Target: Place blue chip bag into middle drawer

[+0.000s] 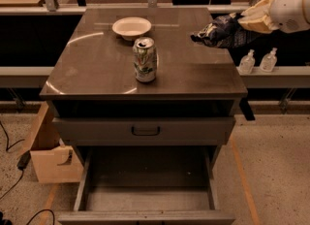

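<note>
Cream gripper [243,23] at upper right is clamped on the crumpled navy-blue foil chip bag [219,31], held above the dark surface [106,69] at its right edge. Bag looks light, soft, slippery; a pinch on a bunched end should hold. The wide grey metal drawer [145,197] is open at bottom centre; green-and-white can [145,60] and white bowl [131,27] stand off to the left, and the closed handled drawer front [189,131] lies along the way down.

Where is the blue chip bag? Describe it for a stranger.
Find the dark cabinet top and look above its right edge. There the gripper holds the blue chip bag aloft: crumpled, dark navy, unlike the green-and-white can and white bowl.
</note>
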Motion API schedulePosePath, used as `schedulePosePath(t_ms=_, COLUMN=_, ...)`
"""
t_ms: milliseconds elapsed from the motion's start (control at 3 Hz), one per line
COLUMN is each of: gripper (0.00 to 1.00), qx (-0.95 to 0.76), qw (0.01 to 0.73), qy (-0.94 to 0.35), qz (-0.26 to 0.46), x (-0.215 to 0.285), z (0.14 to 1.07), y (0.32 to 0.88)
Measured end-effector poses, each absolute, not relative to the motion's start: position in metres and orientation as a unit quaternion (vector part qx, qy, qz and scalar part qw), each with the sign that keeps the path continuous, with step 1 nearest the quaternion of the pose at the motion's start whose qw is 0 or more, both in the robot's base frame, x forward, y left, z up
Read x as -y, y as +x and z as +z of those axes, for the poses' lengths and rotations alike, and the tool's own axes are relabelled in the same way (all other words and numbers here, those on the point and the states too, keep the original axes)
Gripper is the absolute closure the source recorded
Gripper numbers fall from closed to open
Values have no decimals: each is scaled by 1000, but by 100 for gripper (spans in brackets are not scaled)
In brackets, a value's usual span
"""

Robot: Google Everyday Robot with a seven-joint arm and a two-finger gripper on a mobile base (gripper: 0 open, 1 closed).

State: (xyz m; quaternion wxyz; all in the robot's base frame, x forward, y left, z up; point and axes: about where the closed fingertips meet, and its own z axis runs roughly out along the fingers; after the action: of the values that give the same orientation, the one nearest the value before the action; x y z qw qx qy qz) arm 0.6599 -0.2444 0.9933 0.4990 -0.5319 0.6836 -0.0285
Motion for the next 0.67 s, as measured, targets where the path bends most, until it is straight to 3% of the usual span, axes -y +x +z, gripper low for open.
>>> schedulePosePath(t_ms=333, gripper=100, qx=-702, qw=474, qy=-531, qz=35, x=228, z=976, y=600)
schedulePosePath(t_ms=667, gripper=100, qx=-701, qw=474, qy=-531, qz=35, x=228, z=977, y=601)
